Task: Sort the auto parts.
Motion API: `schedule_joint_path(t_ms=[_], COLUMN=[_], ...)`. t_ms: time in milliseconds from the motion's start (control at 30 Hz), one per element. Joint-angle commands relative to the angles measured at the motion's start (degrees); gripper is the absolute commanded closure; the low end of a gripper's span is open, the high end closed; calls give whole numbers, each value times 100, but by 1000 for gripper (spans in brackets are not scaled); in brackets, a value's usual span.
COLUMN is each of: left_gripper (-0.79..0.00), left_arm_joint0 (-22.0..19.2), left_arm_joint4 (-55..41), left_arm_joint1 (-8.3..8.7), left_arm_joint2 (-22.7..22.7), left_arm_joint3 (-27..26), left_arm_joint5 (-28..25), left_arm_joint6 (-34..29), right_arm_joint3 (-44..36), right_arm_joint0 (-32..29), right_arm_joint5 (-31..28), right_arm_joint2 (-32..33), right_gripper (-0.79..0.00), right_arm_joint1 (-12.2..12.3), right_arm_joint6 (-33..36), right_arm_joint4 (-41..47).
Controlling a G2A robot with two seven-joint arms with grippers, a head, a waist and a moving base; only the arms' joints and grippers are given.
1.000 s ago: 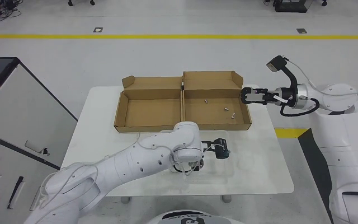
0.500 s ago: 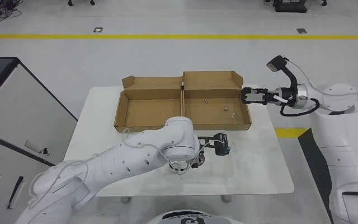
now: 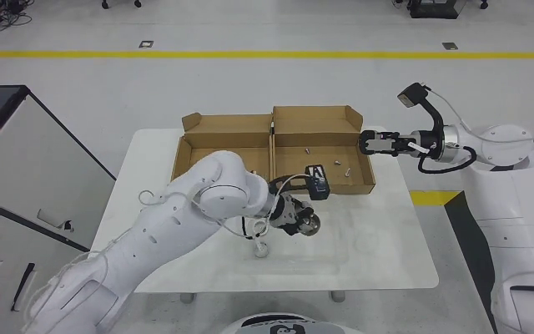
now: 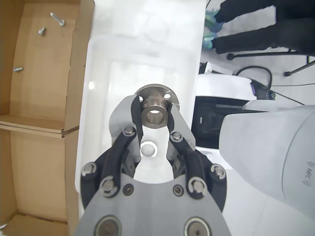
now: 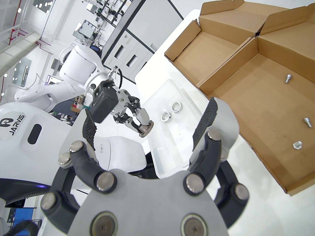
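Grips a flanged metal sleeve (image 4: 150, 122) in the left claw (image 4: 153, 110), pads pinching the tube from both sides, flange turned away from the wrist. Hangs it over a clear plastic tray (image 4: 145, 42) on the white tabletop (image 3: 150, 192), clear of the tray's floor. In that tray: two metal rings (image 5: 177, 110) side by side, one of them in line beneath the claw from the left wrist. Just behind the tray: two open cardboard boxes (image 3: 271, 154) standing wall to wall, with three small bolts (image 4: 57, 18) scattered well apart on the floor of the right-hand one. Holds the right claw (image 3: 364, 144) spread wide at that box's outer end wall.

Against a second ago: has swung the left elbow up and back toward the left-hand box and rolled the wrist over, bringing the claw out from under the forearm, so that the sleeve's flange is visible to the overhead camera near the boxes' front wall. Has carried the wrist camera from mid-tabletop toward the right-hand box. Has left the right arm, the boxes and the bolts where they were.
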Motion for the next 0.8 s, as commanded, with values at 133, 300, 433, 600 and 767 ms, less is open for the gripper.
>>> schedule_joint_path(t_ms=[133, 300, 433, 600, 767], left_gripper=[0, 0, 0, 0, 0], left_arm_joint0=[708, 1143, 1384, 1524, 1582], left_arm_joint4=[-734, -1072, -1600, -2333, -2834], left_arm_joint1=[255, 388, 457, 526, 651], left_arm_joint2=[-935, -1429, -1676, -1905, -2096], left_arm_joint3=[-78, -194, -159, -75, -83], left_arm_joint5=[-683, -1105, -1562, -2197, -2600], left_arm_joint6=[540, 954, 1263, 1627, 2029], right_arm_joint3=[0, 0, 0, 0, 0], right_arm_joint0=[0, 0, 0, 0, 0], right_arm_joint5=[0, 0, 0, 0, 0], right_arm_joint2=[0, 0, 0, 0, 0], right_gripper=[-785, -785, -785, -785, -785], right_arm_joint1=[0, 0, 0, 0, 0], right_arm_joint6=[0, 0, 0, 0, 0], right_arm_joint4=[1, 1, 1, 1, 1])
